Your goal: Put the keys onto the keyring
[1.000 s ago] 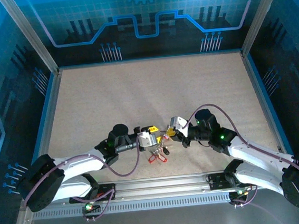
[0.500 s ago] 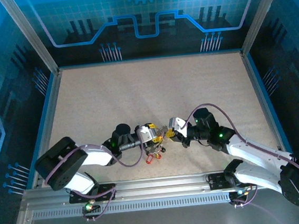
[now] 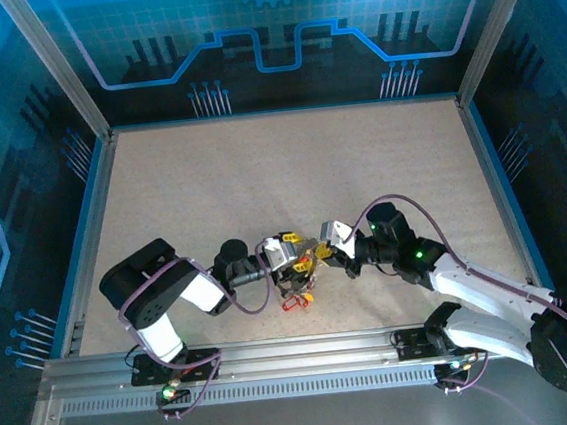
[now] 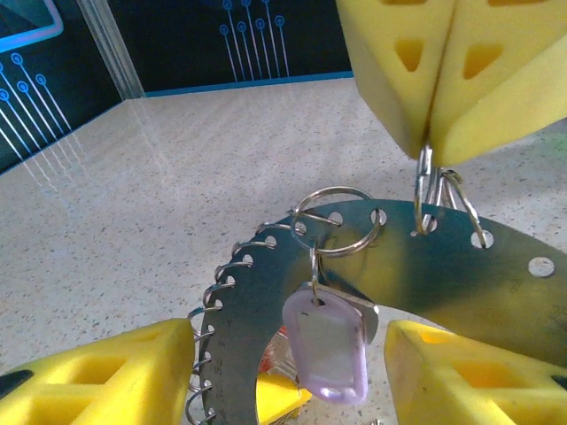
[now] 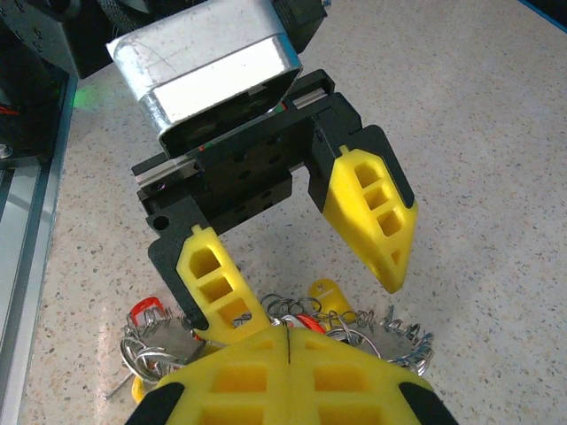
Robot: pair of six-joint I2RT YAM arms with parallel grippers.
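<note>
The keyring [image 4: 496, 274] is a flat grey metal plate with holes along its rim and many small wire rings. It hangs just above the table, tilted. My right gripper [image 4: 431, 158] is shut on a few small rings threaded through neighbouring rim holes. A pale purple key [image 4: 326, 345] dangles from another small ring, and a yellow key [image 4: 279, 394] lies lower. My left gripper [image 4: 291, 332] is open, one finger on either side of the plate and the purple key. From above, both grippers meet over the bunch [image 3: 297, 290]. Red keys [image 5: 146, 308] and a yellow key [image 5: 330, 292] lie below.
The beige table [image 3: 280, 173] stretches bare behind the grippers. A metal rail [image 3: 297, 357] runs along the near edge, close to the bunch. Blue-lit walls and frame posts [image 3: 53, 64] enclose the sides and back.
My left gripper's jaws have spread apart. The left arm's elbow has swung up and to the right. The right arm has held still, shut on the rings.
</note>
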